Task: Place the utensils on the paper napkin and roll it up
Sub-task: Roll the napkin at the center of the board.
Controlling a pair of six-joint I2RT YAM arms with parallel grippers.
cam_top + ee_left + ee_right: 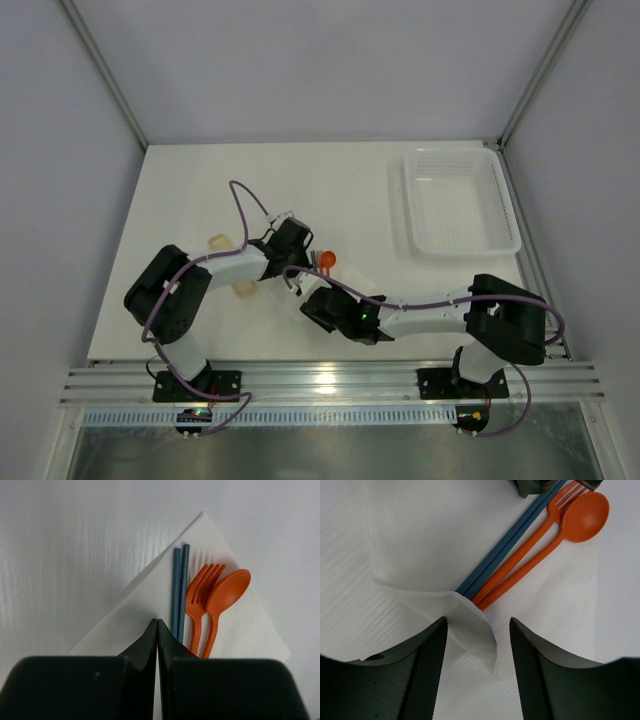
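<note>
A white paper napkin (145, 592) lies on the table as a diamond. On it lie the utensils side by side: two blue chopsticks (180, 580), an orange fork (199, 597) and an orange spoon (227, 592). My left gripper (157, 622) is shut, its tips down on the napkin just left of the chopsticks. My right gripper (477, 630) is open over the handle ends. A folded-over napkin corner (470, 622) covers those ends and sits loose between the fingers. The spoon bowl (585, 515) points away. From above, the upper ends of the utensils show between the two grippers.
A white mesh basket (460, 200) stands at the back right of the table. Two small pale tan pieces (217, 241) show beside the left arm. Purple cables loop over both arms. The table's edges meet grey walls at left, right and back.
</note>
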